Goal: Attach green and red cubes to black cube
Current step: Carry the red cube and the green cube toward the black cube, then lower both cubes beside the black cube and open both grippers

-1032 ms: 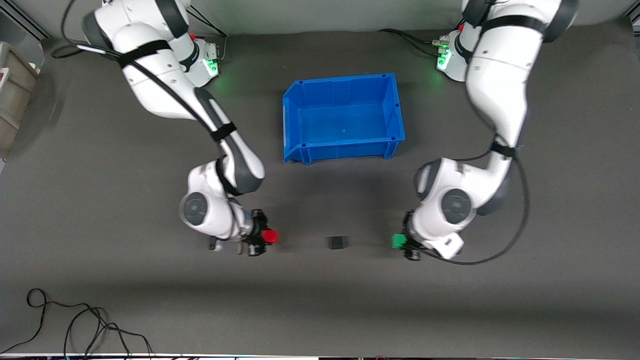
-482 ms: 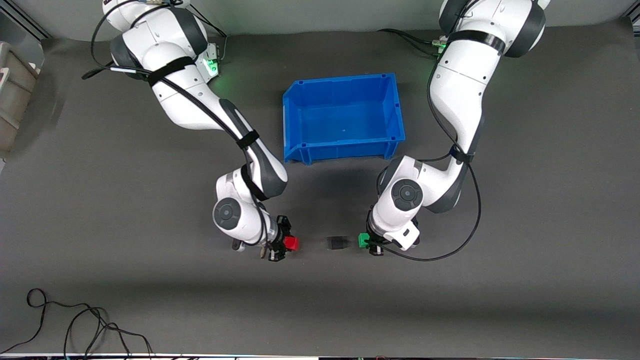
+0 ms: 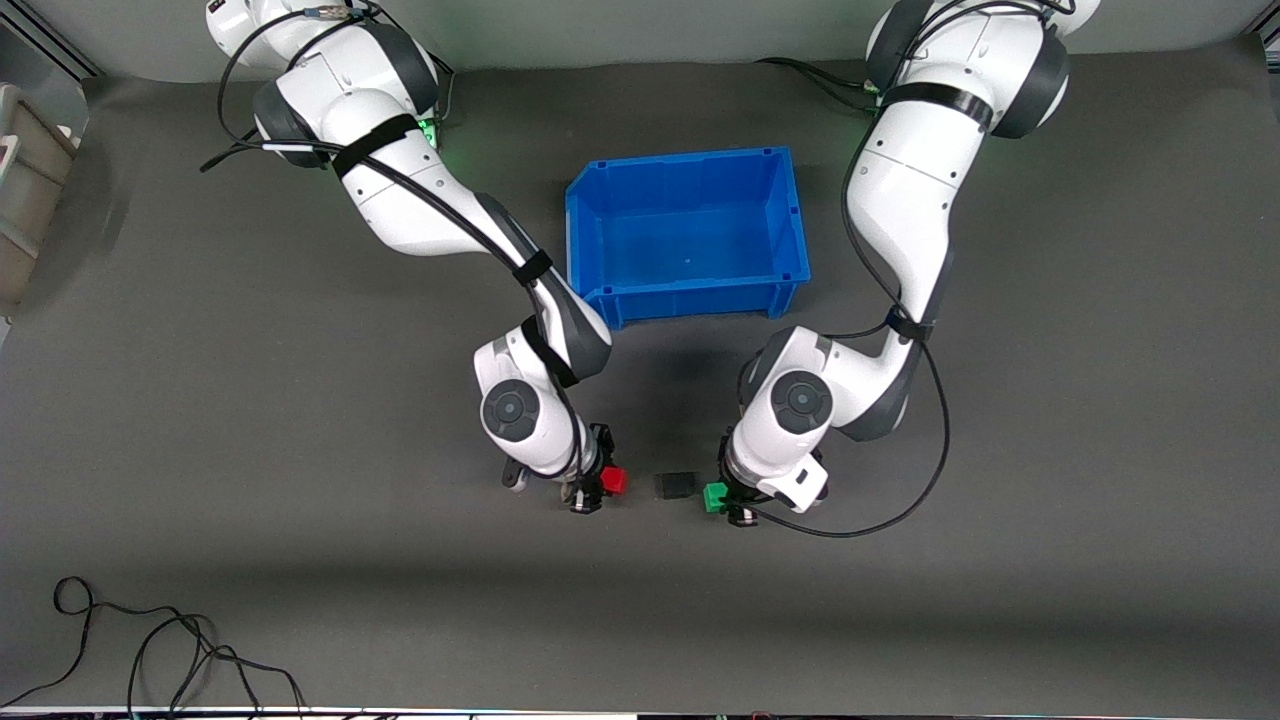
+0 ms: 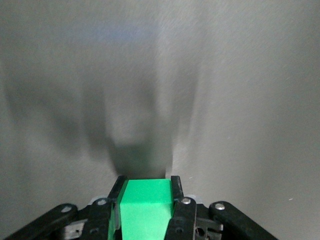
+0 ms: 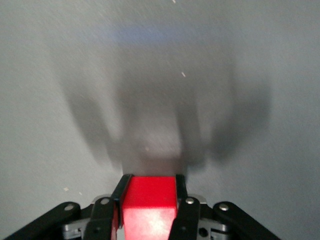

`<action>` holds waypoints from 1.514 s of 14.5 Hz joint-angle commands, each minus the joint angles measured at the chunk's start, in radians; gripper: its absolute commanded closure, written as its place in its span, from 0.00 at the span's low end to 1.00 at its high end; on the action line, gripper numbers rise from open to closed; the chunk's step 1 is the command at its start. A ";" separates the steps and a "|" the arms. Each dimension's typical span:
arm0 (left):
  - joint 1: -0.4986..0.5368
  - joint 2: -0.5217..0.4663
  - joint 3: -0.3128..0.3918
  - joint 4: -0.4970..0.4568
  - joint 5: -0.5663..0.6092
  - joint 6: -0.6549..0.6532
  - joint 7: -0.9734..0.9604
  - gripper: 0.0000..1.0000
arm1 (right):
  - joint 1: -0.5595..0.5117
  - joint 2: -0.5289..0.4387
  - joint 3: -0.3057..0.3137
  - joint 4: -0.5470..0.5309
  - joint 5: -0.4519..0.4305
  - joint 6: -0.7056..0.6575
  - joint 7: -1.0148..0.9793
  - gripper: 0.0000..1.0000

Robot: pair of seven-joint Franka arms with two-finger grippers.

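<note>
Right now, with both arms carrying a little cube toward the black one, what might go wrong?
The left tool holds the green cube almost against the black cube, which lies loose on the mat; a push from that end alone could slide it away.

The right tool, holding the red cube, is not yet as close, so the two may not meet the black cube together.

The green cube sits slightly nearer the front camera, so faces may join crooked.

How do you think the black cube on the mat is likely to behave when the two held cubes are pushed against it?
The black cube sits flat on the grey mat with square faces, so it probably won't roll or tip. It looks small and solid, so likely light and stiff; a push from the green cube alone might slide it, unless the red cube braces it.
</note>
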 commanded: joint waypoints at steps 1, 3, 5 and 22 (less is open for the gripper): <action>-0.023 0.026 0.014 0.042 -0.002 -0.003 -0.031 0.99 | 0.027 0.047 -0.013 0.082 -0.021 -0.006 0.080 1.00; -0.025 0.033 0.014 0.045 -0.005 0.005 -0.031 0.96 | 0.039 0.079 -0.015 0.128 -0.021 -0.006 0.121 1.00; -0.034 0.036 0.014 0.042 -0.004 0.011 -0.029 0.96 | 0.050 0.095 -0.015 0.145 -0.021 -0.004 0.135 1.00; -0.075 0.026 0.014 0.032 0.073 -0.018 -0.003 0.98 | 0.046 0.098 -0.015 0.146 -0.019 0.031 0.157 1.00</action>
